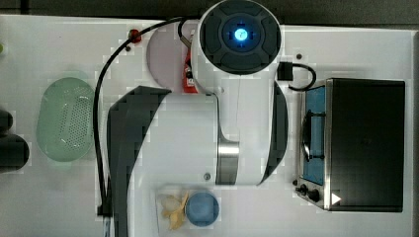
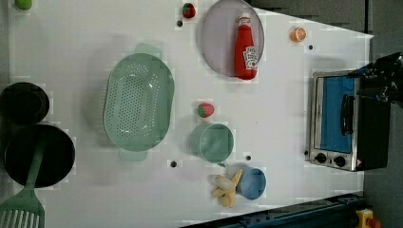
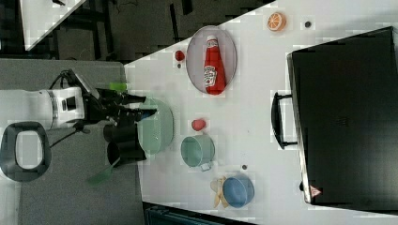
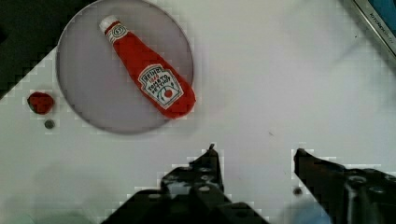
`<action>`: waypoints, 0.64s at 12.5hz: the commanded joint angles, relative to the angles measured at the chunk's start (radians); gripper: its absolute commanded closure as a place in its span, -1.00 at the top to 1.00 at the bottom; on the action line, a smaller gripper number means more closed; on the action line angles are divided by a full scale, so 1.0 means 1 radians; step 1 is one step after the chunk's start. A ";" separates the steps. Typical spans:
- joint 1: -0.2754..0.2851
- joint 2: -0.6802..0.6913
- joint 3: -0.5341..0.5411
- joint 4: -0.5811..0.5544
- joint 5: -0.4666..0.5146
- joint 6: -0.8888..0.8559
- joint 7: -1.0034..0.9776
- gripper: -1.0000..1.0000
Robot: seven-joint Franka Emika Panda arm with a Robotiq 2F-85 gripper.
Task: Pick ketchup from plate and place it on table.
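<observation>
The ketchup is a red bottle with a white label. It lies flat on the pale lilac plate, its base reaching the plate's rim. My gripper hangs above the white table, apart from the plate, open with nothing between its fingers. In the left view the ketchup lies on the plate near the table's far edge. In the right view the ketchup rests on the plate, and the gripper reaches out from the arm. In the top view the arm hides most of the ketchup.
A pale green perforated basket, a green cup, a blue bowl beside a banana and small red pieces stand on the table. A toaster oven is at the left view's right.
</observation>
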 commanded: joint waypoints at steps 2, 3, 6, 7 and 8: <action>-0.091 -0.230 0.068 -0.102 0.010 -0.169 0.024 0.81; -0.090 -0.213 0.070 -0.101 0.010 -0.164 -0.013 0.99; -0.090 -0.126 0.078 -0.099 0.010 -0.129 -0.151 1.00; -0.089 -0.091 0.080 -0.097 0.010 -0.106 -0.185 1.00; -0.087 -0.054 0.082 -0.096 0.010 -0.080 -0.219 1.00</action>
